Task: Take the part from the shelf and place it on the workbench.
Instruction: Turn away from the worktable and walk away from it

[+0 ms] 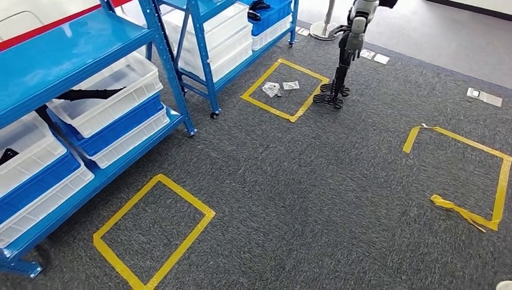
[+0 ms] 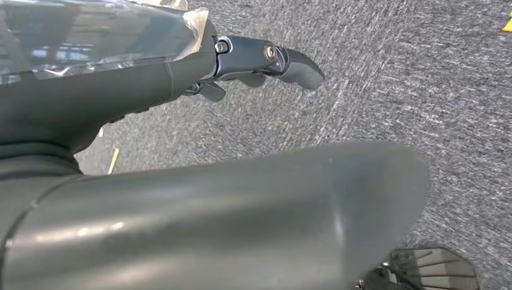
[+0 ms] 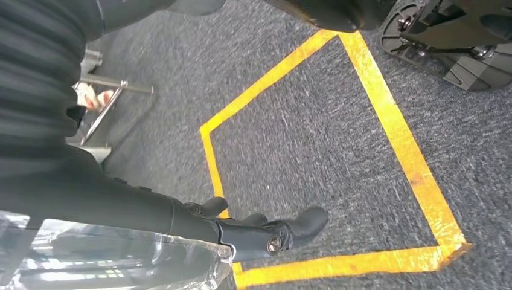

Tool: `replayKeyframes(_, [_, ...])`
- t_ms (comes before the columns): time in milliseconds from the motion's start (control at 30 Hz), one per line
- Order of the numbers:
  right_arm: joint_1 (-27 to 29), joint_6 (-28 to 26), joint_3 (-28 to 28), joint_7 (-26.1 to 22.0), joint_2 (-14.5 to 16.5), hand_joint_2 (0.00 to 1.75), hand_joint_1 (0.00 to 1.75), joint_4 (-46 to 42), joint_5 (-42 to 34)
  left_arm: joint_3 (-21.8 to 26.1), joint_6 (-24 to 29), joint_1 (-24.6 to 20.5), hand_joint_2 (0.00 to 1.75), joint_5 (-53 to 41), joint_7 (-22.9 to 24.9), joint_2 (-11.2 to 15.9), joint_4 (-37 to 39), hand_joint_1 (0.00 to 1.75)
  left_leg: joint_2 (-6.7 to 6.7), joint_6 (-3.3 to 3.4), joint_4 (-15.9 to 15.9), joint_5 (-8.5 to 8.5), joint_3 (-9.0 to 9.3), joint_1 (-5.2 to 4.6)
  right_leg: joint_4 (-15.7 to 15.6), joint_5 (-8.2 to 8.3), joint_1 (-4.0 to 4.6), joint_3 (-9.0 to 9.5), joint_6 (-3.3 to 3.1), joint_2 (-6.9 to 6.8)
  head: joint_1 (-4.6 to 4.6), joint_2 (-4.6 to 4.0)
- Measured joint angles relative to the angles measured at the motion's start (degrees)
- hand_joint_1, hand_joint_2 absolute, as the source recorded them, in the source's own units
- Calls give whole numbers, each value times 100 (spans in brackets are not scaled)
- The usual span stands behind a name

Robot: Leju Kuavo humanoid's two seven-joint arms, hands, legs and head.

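Left hand and right hand hang empty, fingers apart, above carpet.

We see a dark grey carpeted floor marked with yellow tape squares, bearing blue metal shelving racks stacked with white plastic bins.

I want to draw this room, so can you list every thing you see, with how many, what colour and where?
shelves: two, blue, along the left and the far side.
bins: several, white and blue, stacked on the shelves.
parts: a few, black, lying in the bins.
tape squares: four, yellow, on the grey carpet; the right one is torn.
papers: two, whitish, inside the far square.
plates: a few, silvery, on the floor at the far right.
other robot: one, silver and black, standing by the far square.
left hand: dark, holds nothing, above carpet.
right hand: dark, holds nothing, above a tape square.
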Motion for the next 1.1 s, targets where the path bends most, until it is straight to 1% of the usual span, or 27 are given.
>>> replayKeyframes(33, [-3,-10,0,0,-1,175,0,-1,8,0,1,3,0,0,-5,2,0,0,-83,21,-27,11,1,-6,-20,-7,3,29,25,-64,-2,0])
replayKeyframes(67, [-4,-19,-1,-3,-5,175,0,-4,17,0,3,11,0,1,-8,2,1,0,-159,43,-72,34,26,6,-12,-27,3,47,52,-38,0,-1])
replayKeyframes(133, [-3,-29,-1,-14,-7,175,0,-9,30,0,8,10,0,8,-14,5,1,0,-311,98,-169,95,86,60,266,-186,8,-59,68,263,24,-1])
replayKeyframes(167, [1,-31,-1,-19,-8,175,0,-11,33,0,10,1,0,11,-17,4,1,0,-384,117,-193,119,100,84,568,-318,-4,-208,57,473,40,-1])
replayKeyframes(200, [2,-31,-1,-22,-4,175,0,-11,36,0,12,-9,0,13,-20,5,0,0,-467,133,-197,129,95,93,951,-466,-5,-402,42,612,50,0])
replayKeyframes(267, [2,-31,-1,-22,-5,175,0,-11,34,0,7,-13,0,14,-21,0,0,0,-653,139,-194,137,89,97,1501,-604,-15,-703,67,698,56,0])
replayKeyframes(300, [2,-31,-1,-22,-6,175,0,-11,31,0,3,-6,0,14,-22,-4,0,0,-753,134,-188,138,91,102,1509,-548,-25,-734,113,715,58,0])
replayKeyframes(333, [1,-31,-1,-22,-7,175,0,-11,27,0,-1,2,0,10,-22,-7,0,0,-850,124,-179,138,94,112,1285,-403,-44,-655,175,741,59,0])
replayKeyframes(367, [1,-31,-1,-21,-6,175,0,-11,22,-1,-4,7,0,3,-25,-9,0,0,-946,102,-161,134,90,121,882,-208,-77,-488,245,836,62,0])
replayKeyframes(400, [1,-31,-1,-19,-3,175,0,-10,15,-1,-8,6,0,-7,-28,-8,0,0,-1035,67,-126,124,76,118,496,-50,-102,-332,280,954,74,0])
replayKeyframes(433, [-5,-32,-2,-16,0,175,0,-9,8,-3,-11,5,0,-19,-36,-6,0,0,-1108,29,-97,115,56,115,206,64,-123,-218,277,1046,80,0])
replayKeyframes(467, [-16,-34,-5,-13,5,175,0,-8,-1,-5,-15,6,0,-31,-45,-1,0,0,-1169,-12,-78,111,32,109,44,118,-128,-157,242,1110,81,0])
replayKeyframes(533, [-39,-41,-25,-7,16,175,0,-7,-13,-12,-19,21,0,-49,-60,8,0,0,-1269,-80,-88,131,-2,121,21,136,-114,-134,119,1026,75,0])
replayKeyframes(567, [-48,-47,-39,-4,23,175,0,-7,-16,-16,-20,32,0,-54,-64,14,1,0,-1221,-108,-78,130,-20,125,16,149,-116,-120,72,966,68,0])
replayKeyframes(633, [-51,-56,-66,-3,38,175,0,-7,-16,-30,-26,37,0,-56,-69,25,2,0,-897,-159,157,-15,-136,119,3,171,-140,-112,-4,830,31,0])
replayKeyframes(667, [-45,-60,-77,-2,39,175,0,-7,-21,-40,-38,29,0,-58,-72,26,2,0,-677,-181,452,-182,-274,117,2,171,-132,-114,-31,751,9,0])
replayKeyframes(700, [-33,-63,-83,-7,40,175,0,-7,-25,-52,-57,20,0,-61,-74,25,2,0,-540,-203,827,-372,-456,122,3,163,-119,-116,-52,666,-10,0])
replayKeyframes(733, [-21,-68,-87,-19,38,175,0,-7,-29,-63,-83,13,0,-63,-75,24,2,0,-476,-219,1205,-530,-645,134,3,156,-104,-118,-70,575,-16,0])
replayKeyframes(767, [-11,-73,-88,-33,37,175,0,-7,-30,-73,-104,14,0,-66,-75,23,2,0,-451,-226,1471,-607,-779,142,4,148,-91,-120,-80,484,-16,0])
replayKeyframes(800, [-7,-80,-88,-49,35,175,0,-7,-24,-79,-118,18,0,-67,-75,22,2,0,-440,-223,1525,-573,-807,147,4,140,-82,-118,-89,400,-16,0])
replayKeyframes(833, [-7,-86,-88,-62,34,175,0,-7,-18,-83,-125,22,0,-67,-74,23,2,0,-416,-207,1350,-443,-715,146,4,130,-75,-112,-92,322,-17,0])
replayKeyframes(867, [-6,-89,-88,-68,34,175,0,-7,-12,-84,-125,24,0,-67,-74,24,2,0,-343,-173,988,-259,-517,137,3,119,-68,-98,-91,251,-18,0])
replayKeyframes(933, [-4,-93,-88,-75,33,87,0,-7,-2,-86,-125,12,0,-67,-74,30,1,0,-66,-84,249,-13,-117,84,2,90,-36,-66,-66,130,-11,0])
replayKeyframes(967, [-1,-95,-88,-77,27,44,0,-7,1,-87,-125,1,0,-67,-74,32,0,0,31,-47,51,24,-11,54,0,76,-23,-62,-44,83,-9,0])
replayKeyframes(1000, [2,-101,-89,-78,17,0,0,-7,4,-89,-126,-6,0,-67,-74,34,0,0,60,-18,-13,13,14,27,-8,64,-16,-46,-16,35,-4,0])
replayKeyframes(1067, [2,-134,-90,-78,-2,0,0,-10,5,-90,-133,-1,0,-66,-74,35,0,0,-61,33,-66,40,33,33,-36,50,-18,-10,46,-9,-7,0])
replayKeyframes(1100, [0,-153,-91,-80,-9,0,0,-13,6,-90,-144,5,0,-64,-72,34,0,0,-111,61,-119,66,63,53,-13,24,-21,2,71,91,4,-1])
